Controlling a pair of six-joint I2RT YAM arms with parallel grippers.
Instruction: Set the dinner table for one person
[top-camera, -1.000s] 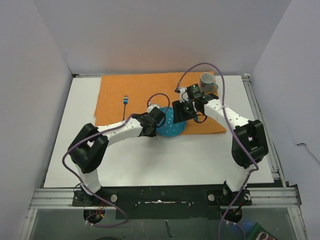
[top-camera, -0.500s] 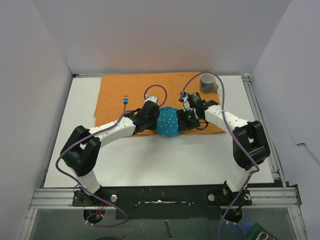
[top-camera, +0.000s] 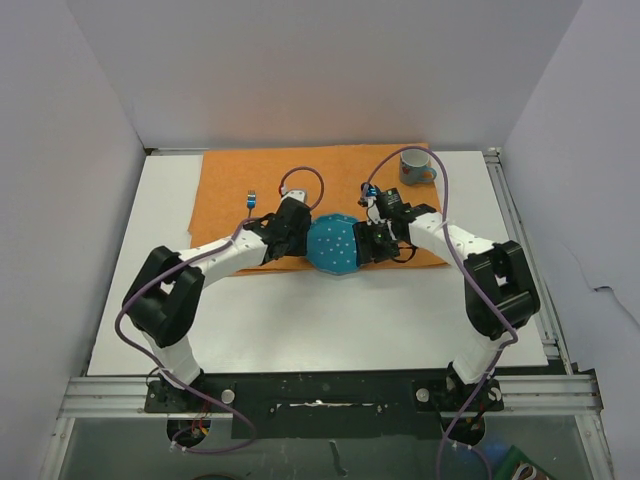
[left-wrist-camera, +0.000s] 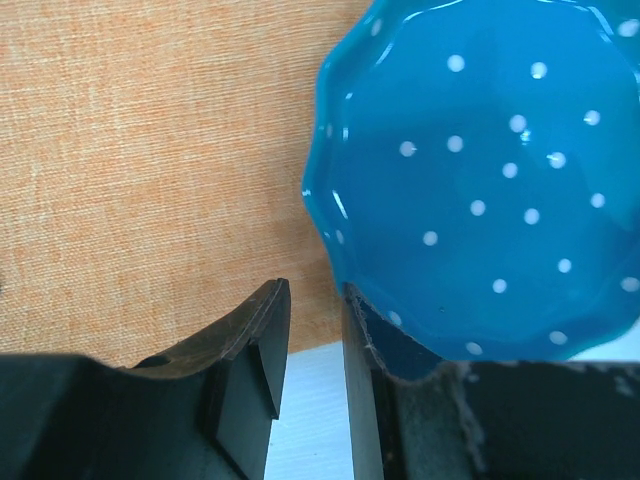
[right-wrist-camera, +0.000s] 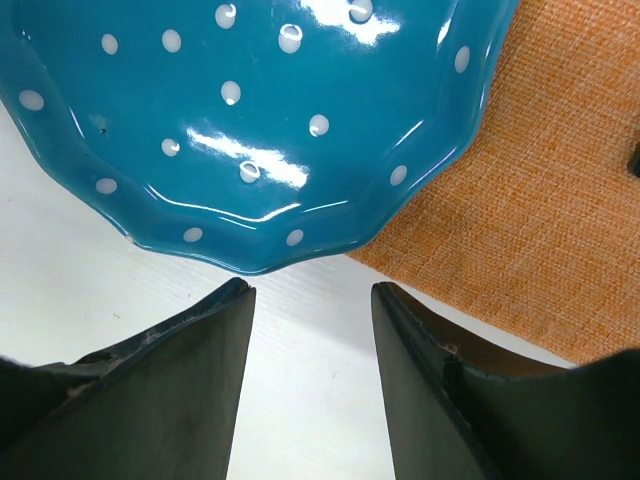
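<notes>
The dinner table (top-camera: 330, 320) is the white tabletop spreading from the arms' bases. Near its middle the left gripper (left-wrist-camera: 315, 290) has its jaws narrowly apart around nothing, one finger beside the rim of the blue dotted plate (top-camera: 333, 243). The right gripper (right-wrist-camera: 312, 290), wider and empty, stops just short of the opposite rim. The plate straddles the near edge of the orange cloth (top-camera: 230, 175), which reaches the tabletop's far edge. A mug (top-camera: 415, 166) stands at the cloth's far right corner.
</notes>
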